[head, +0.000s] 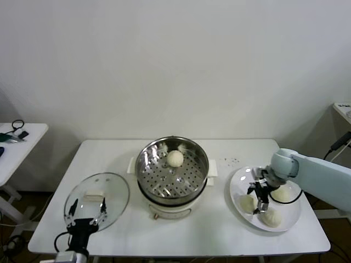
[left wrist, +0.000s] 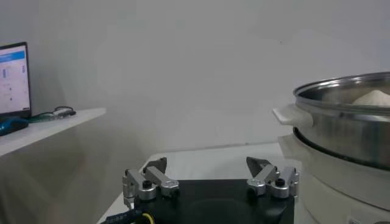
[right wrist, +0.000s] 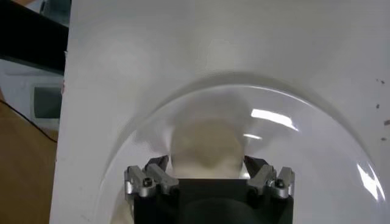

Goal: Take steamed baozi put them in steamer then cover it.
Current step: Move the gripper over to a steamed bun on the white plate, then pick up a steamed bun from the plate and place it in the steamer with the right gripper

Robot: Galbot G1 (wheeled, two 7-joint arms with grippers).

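Observation:
The steamer (head: 204, 174) stands open at the table's middle with one baozi (head: 175, 158) on its perforated tray. Three more baozi lie on the white plate (head: 290, 216) at the right: one at the left (head: 247, 203), one at the front (head: 271, 217), one at the back (head: 282, 193). My right gripper (head: 258, 204) is open low over the plate. In the right wrist view a baozi (right wrist: 207, 146) sits between its spread fingers (right wrist: 207, 167). My left gripper (head: 86, 211) is open and empty at the front left, by the glass lid (head: 109, 192).
The lid lies flat on the table with its cream handle (head: 94, 195) up. The left wrist view shows the steamer wall (left wrist: 347, 122) to one side. A side table (head: 16, 134) with cables stands left, another surface (head: 343, 107) right.

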